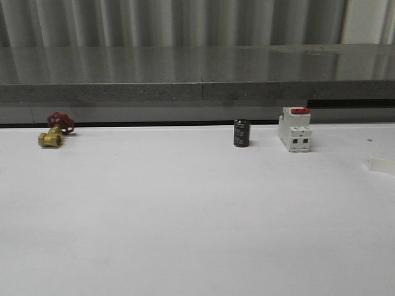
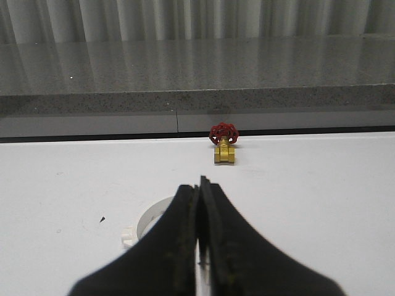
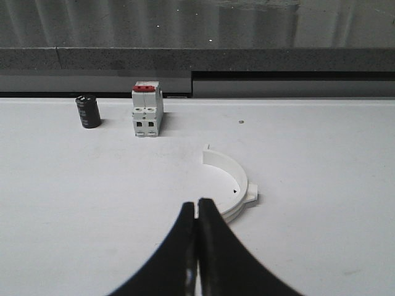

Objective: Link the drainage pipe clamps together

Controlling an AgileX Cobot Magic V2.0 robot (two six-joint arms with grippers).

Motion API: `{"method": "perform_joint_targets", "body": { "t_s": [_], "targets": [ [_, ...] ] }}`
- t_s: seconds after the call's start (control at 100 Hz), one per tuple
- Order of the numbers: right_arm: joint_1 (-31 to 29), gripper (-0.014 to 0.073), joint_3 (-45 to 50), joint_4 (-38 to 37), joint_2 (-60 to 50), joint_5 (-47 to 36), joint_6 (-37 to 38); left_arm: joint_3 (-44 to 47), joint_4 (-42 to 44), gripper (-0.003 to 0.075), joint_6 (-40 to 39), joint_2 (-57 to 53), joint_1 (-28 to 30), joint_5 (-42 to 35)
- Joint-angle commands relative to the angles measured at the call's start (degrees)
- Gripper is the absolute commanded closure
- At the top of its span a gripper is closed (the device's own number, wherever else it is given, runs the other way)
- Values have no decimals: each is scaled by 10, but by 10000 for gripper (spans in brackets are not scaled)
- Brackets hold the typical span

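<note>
One white half-ring drainage pipe clamp [image 3: 236, 182] lies flat on the white table, its side lug pointing away from the ring's open side. My right gripper [image 3: 196, 202] is shut with nothing in it, its tips just short of that clamp's near rim. A second white clamp [image 2: 147, 221] lies partly hidden behind my left gripper [image 2: 199, 185], with a small lug [image 2: 128, 236] showing. The left gripper is also shut and holds nothing.
A brass valve with a red handwheel [image 1: 54, 131] stands at the back left. A black cylinder [image 1: 241, 133] and a white switch with a red top [image 1: 295, 129] stand at the back right. A grey stone ledge [image 1: 197, 80] runs behind the table. A faint pale piece [image 1: 381, 164] lies at the right edge.
</note>
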Motion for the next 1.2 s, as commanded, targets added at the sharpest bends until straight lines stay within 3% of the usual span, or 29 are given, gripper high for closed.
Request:
{"method": "perform_joint_targets", "body": {
  "t_s": [0.0, 0.68, 0.81, 1.19],
  "targets": [
    [-2, 660, -9, -8, -9, -50, -3, 25, 1, 741, -4, -14, -2, -42],
    [-2, 660, -9, -8, -9, -50, -3, 25, 1, 741, -4, -14, -2, -38],
    [-2, 660, -9, -8, -9, -50, -3, 1, 1, 741, -4, -9, -2, 40],
    [-2, 660, -9, -8, -9, -50, -3, -116, -1, 741, -4, 167, -2, 111]
  ]
}}
